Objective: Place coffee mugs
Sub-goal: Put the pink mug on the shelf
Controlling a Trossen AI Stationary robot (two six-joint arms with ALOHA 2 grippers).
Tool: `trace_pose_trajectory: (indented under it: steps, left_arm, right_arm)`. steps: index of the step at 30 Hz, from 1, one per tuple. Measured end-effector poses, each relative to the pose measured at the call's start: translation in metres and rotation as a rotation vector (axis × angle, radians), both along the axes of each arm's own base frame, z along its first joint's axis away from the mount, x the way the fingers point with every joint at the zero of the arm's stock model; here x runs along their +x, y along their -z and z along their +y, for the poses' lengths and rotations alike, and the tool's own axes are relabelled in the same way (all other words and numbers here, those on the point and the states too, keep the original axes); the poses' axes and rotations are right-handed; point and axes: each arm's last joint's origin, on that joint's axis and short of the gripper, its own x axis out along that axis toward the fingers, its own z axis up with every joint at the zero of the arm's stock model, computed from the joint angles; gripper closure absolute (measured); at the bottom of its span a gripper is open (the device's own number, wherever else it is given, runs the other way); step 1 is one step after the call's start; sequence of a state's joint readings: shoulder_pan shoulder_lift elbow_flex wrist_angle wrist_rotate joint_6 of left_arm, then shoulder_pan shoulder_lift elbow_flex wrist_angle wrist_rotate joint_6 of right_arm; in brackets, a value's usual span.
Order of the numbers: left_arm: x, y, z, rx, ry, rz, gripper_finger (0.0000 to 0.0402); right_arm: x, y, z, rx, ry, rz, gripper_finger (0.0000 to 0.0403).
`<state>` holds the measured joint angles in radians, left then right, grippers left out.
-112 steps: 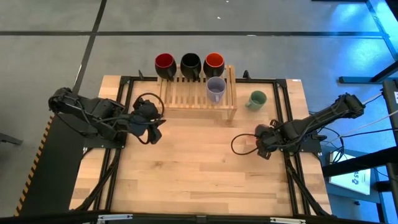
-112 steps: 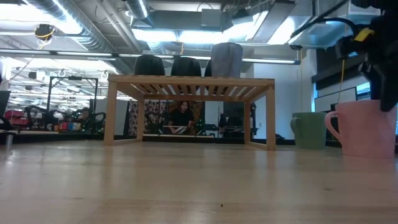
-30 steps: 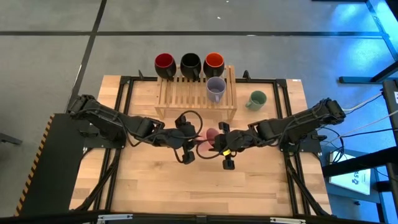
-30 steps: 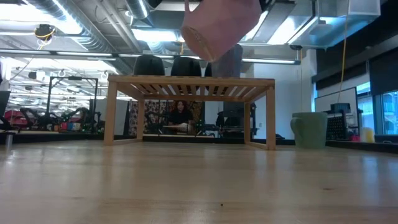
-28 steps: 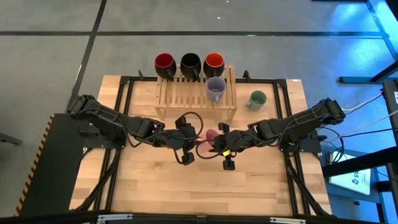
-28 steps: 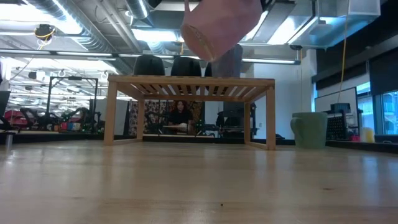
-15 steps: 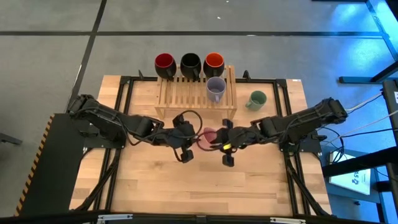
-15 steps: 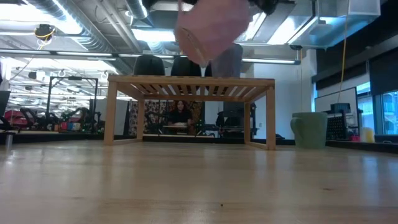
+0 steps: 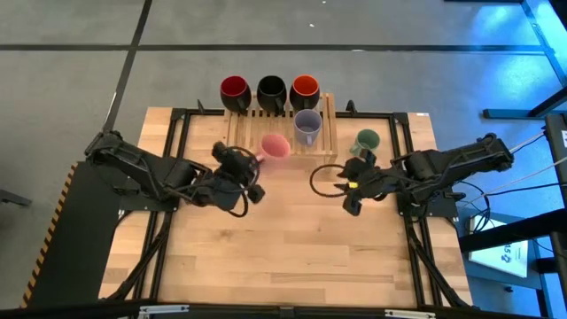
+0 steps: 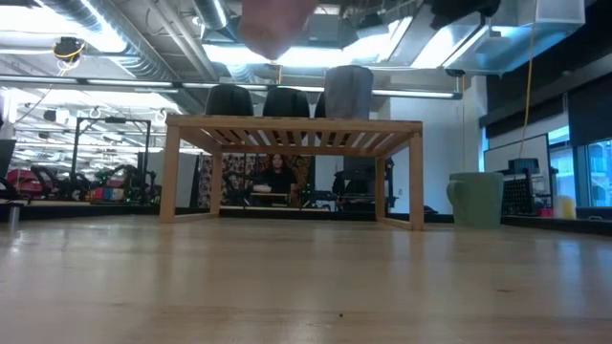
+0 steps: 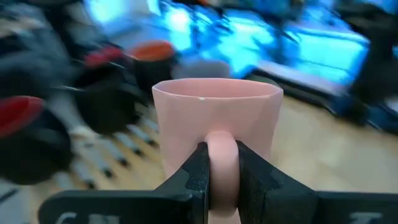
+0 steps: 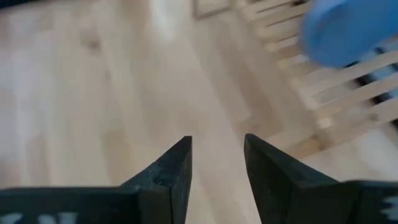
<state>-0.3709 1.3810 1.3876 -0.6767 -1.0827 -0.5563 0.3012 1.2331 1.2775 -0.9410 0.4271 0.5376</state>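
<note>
My left gripper point(image 9: 256, 158) is shut on the pink mug point(image 9: 275, 146), which hangs over the front left part of the wooden slatted rack point(image 9: 257, 135). The mug's underside shows at the top of the low view point(image 10: 277, 24). The dark red point(image 9: 235, 89), black point(image 9: 271, 89) and orange point(image 9: 304, 87) mugs stand along the rack's far edge. The lavender mug point(image 9: 307, 125) stands on its right part. The pale green mug point(image 9: 365, 142) stands on the table right of the rack. My right gripper point(image 9: 348, 191) is open and empty, near the green mug. My left gripper pinches the pink mug's handle point(image 11: 222, 158) between its two fingers point(image 11: 198, 174), one on each side of the loop. The fingers come about level from the table's left near side. The mug is upright, mouth up, lifted clear above the rack.
The rack takes up the far middle of the table. Black frame rails point(image 9: 177, 142) run along the left and right sides. Bare wood point(image 9: 283, 239) lies across the near half. The room behind shows under the rack in the low view.
Both grippers were at the pink mug over the table's middle. My right gripper has let go and drawn back toward the right edge. My left gripper has carried the mug up and toward the far left, over the rack's front, and the mug has come from tilted to upright.
</note>
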Motion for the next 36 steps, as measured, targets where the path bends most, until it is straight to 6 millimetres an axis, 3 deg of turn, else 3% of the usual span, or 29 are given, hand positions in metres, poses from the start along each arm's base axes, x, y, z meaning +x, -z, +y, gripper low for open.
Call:
trace_pose_trajectory:
  steps: [8,17,31,36]
  left_arm:
    - [0.024,0.014,0.009,0.143,-0.275,-0.084,0.0364]
    - [0.050,0.038,0.029,0.163,-0.466,-0.183,0.0364]
    - [0.079,0.080,0.042,0.171,-0.551,-0.199,0.0364]
    - [0.078,0.100,0.042,0.137,-0.577,-0.283,0.0364]
  right_arm:
    - [0.005,-0.002,-0.003,-0.110,0.134,-0.080,0.0269]
    - [0.009,-0.007,-0.003,-0.105,0.175,-0.161,0.0269]
    - [0.009,-0.006,-0.002,-0.074,0.136,-0.135,0.0269]
    - [0.008,-0.005,-0.001,-0.050,0.112,-0.119,0.0269]
